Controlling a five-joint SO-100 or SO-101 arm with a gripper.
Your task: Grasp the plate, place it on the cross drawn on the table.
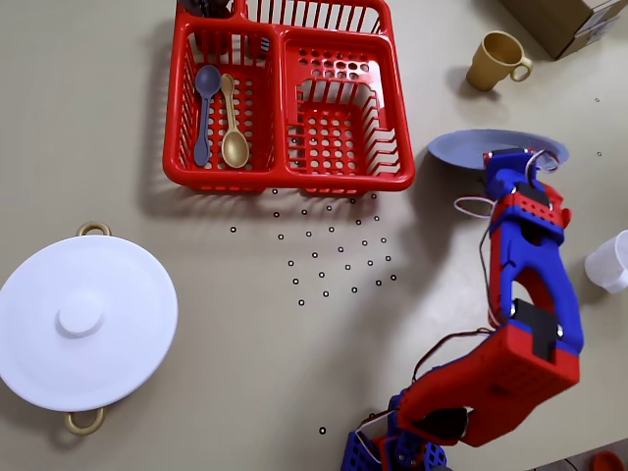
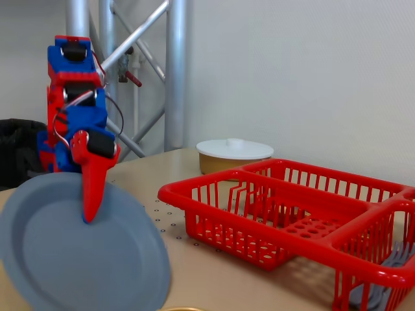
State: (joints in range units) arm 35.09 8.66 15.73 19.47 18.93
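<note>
Plate: the blue-grey plate (image 2: pixel 78 249) was lifted off the table (image 1: pixel 118 128) and tilted steeply, its hollow face turned to the camera in the fixed view. In the overhead view the plate (image 1: pixel 471 147) appeared as a thin ellipse, to the right of the red rack (image 1: pixel 289 93) and below the tan cup (image 1: pixel 496 59).
Gripper: the gripper (image 2: pixel 89 210) pinched the rim of the plate; one red finger lay across the inner face, the other was hidden behind it.
Done: the grasp and the lift seemed finished.
Left: the carrying to the cross and the putting down. I could not find the cross in either view; it was maybe too faint or covered.
Judgement: the task was about at the middle, and the plate must come flat before release.
Surface: plain beige-grey, with a cluster of small black ring dots (image 1: pixel 334 250) just below the rack.
Other things: two spoons (image 1: pixel 221 118) lay in the left compartment of the rack; a white lid (image 1: pixel 83 319) with a knob sat on a pot at the left; a white cup (image 1: pixel 613 260) was at the right edge.
Room: a pale wall and metal poles (image 2: pixel 172 71) stood behind the arm.
</note>
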